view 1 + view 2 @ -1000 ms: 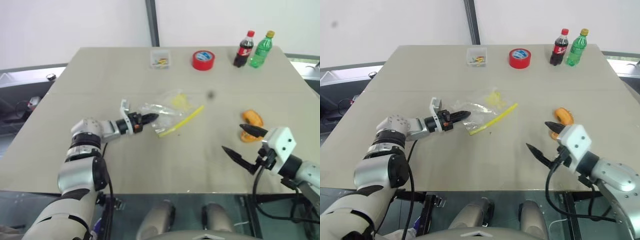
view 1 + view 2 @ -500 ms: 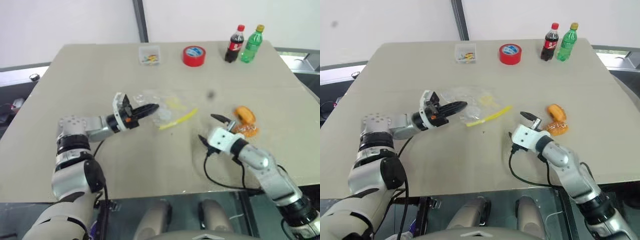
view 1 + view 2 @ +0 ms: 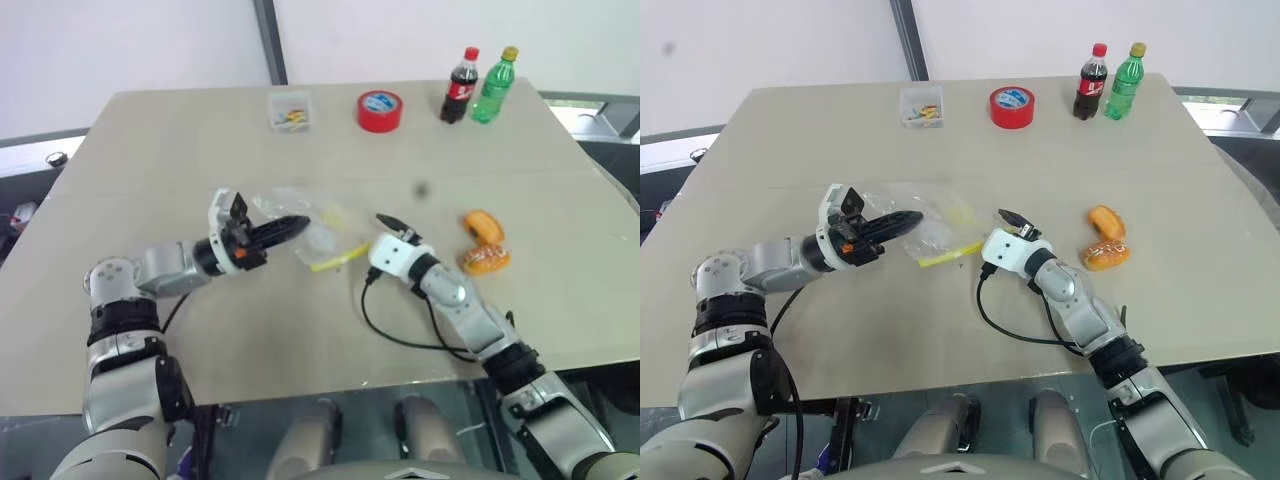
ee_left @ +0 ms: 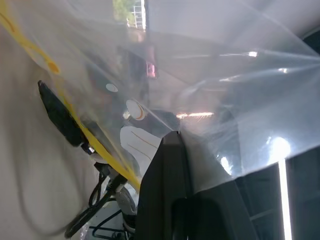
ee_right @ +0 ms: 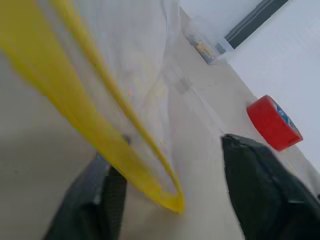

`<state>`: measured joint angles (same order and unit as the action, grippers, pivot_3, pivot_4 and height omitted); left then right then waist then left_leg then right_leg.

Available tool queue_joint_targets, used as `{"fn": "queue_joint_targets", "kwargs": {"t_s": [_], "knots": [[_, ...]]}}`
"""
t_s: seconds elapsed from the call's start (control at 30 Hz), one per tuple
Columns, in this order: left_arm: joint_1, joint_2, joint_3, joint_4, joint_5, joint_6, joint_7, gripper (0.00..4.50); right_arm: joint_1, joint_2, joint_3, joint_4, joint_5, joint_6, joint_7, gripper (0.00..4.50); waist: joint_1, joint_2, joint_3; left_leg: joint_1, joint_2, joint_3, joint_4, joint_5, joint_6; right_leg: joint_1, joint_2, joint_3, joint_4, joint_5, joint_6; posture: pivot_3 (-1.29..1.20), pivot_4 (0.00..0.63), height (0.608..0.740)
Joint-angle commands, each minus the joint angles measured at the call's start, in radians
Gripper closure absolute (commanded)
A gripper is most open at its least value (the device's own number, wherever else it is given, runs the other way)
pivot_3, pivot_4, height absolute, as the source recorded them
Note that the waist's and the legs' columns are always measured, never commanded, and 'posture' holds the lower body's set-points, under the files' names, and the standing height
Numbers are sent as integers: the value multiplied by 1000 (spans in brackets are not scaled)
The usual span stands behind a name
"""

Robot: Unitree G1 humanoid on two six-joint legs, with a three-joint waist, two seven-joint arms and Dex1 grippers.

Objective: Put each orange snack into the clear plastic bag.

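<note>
Tabletop (image 3: 150, 140): clear plastic bag (image 3: 318, 226) between left gripper (image 3: 290, 228) and right gripper (image 3: 378, 228).

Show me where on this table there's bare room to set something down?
The wide stretch of table between the small clear box and the left gripper is bare, as is the near edge. It is crowded mid-table, where both grippers meet at the clear plastic bag, around the two orange snacks, and along the far edge by the red tape roll and two bottles.

Large beige rectangular table (image 3: 200, 330) under both grippers. Beyond them, white wall (image 3: 120, 40) with dark vertical post (image 3: 266, 40). Even, soft light.
</note>
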<state>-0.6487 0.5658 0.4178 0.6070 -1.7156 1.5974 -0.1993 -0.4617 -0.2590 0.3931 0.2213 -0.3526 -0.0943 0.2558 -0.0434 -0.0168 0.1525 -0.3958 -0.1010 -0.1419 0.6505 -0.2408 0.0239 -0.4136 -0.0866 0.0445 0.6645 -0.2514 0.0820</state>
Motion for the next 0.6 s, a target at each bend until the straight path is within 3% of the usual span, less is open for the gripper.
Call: {"fn": "queue_joint_targets", "kwargs": {"t_s": [0.03, 0.17, 0.33, 0.4, 0.5, 0.6], "knots": [[60, 9, -16, -120, -181, -85, 119, 4500, -38, 8, -49, 17, 43, -56, 4, 3087, -1, 0, 0, 0, 0, 0, 0, 0, 0, 0, 0, 0, 0, 0, 0, 0, 150, 740], [115, 3, -33, -224, -251, -171, 201, 4500, -66, -14, -81, 21, 69, -76, 30, 4298, 2, 0, 0, 0, 0, 0, 0, 0, 0, 0, 0, 0, 0, 0, 0, 0, 150, 740], [168, -4, -47, -406, -223, -300, 269, 4500, -109, -55, -123, 14, 105, -72, 83, 4447, 3, 0, 0, 0, 0, 1, 0, 0, 0, 0, 0, 0, 0, 0, 0, 0, 150, 740], [195, 16, -57, -516, -69, -349, 240, 4500, -142, -81, -144, 23, 108, -61, 103, 4447, 3, 0, 0, 0, 0, 1, 0, 0, 0, 0, 0, 1, 0, 0, -1, 0, 150, 740], [228, 75, -122, -682, 131, -379, 140, 3710, -207, -114, -166, 58, 123, -16, 148, 4500, 3, 0, 0, 0, 0, 3, -1, 0, 0, 0, 1, 2, 0, 0, -1, 0, 150, 740], [256, 200, -278, -912, 489, -550, -28, 2817, -284, -155, -163, 93, 126, 86, 247, 4500, 3, 1, 1, 0, 1, 3, -2, 0, 0, 0, 1, 2, -1, 1, -1, 0, 150, 740]]}}
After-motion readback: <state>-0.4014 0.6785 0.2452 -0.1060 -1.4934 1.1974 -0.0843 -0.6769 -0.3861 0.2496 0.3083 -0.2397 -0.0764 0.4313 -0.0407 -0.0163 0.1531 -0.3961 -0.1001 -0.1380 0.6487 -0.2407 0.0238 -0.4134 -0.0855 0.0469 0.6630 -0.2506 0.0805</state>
